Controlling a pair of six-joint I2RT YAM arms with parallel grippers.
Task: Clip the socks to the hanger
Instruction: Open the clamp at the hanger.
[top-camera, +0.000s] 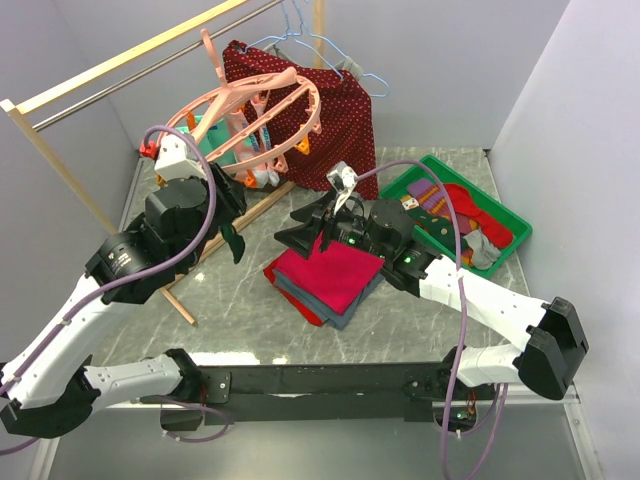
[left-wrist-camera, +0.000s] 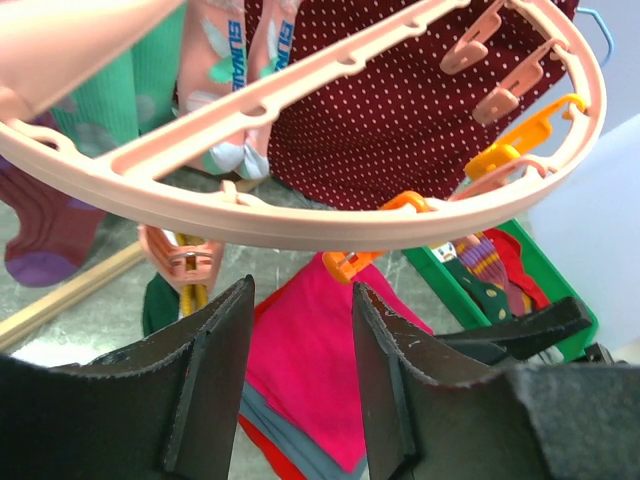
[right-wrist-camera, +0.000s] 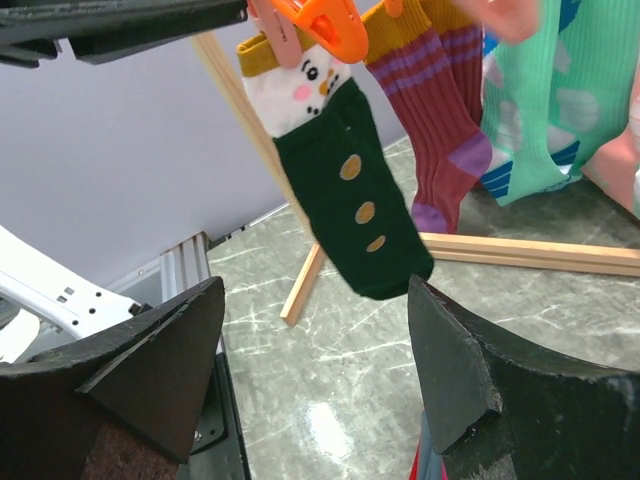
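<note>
Hanging from the wooden rack (top-camera: 130, 50) at about eleven o'clock on the table, the hanger (left-wrist-camera: 300, 228) already carried part of the load when I checked the feeds. On the right wrist view I counted a dark green sock (right-wrist-camera: 355, 200) with a snowman cuff, held up by a clip, two maroon socks (right-wrist-camera: 440, 120) with purple stripes at its three o'clock, and two teal socks (right-wrist-camera: 540, 110) beyond that. The left wrist view added two pink socks (left-wrist-camera: 225, 70) hanging further back. I made that seven clipped.

Several clips on the ring's two o'clock arc hung bare, so I judged there was room for more.

The loose socks (top-camera: 465, 210) lay in the green bin (top-camera: 480, 192) at two o'clock on the table, well apart from the hanger: a red one, a purple-striped one and something grey, at the least. I judged the job roughly half done, with those left to fetch and clip.

My left gripper (left-wrist-camera: 300, 310) sat just under the ring, its fingers parted with nothing between them. My right gripper (right-wrist-camera: 315, 300) was spread wide and empty too, above the folded cloth stack (top-camera: 330, 275) at mid-table and facing the green sock. Neither hand had a sock, so I reckoned the next trip should go to the bin.
</note>
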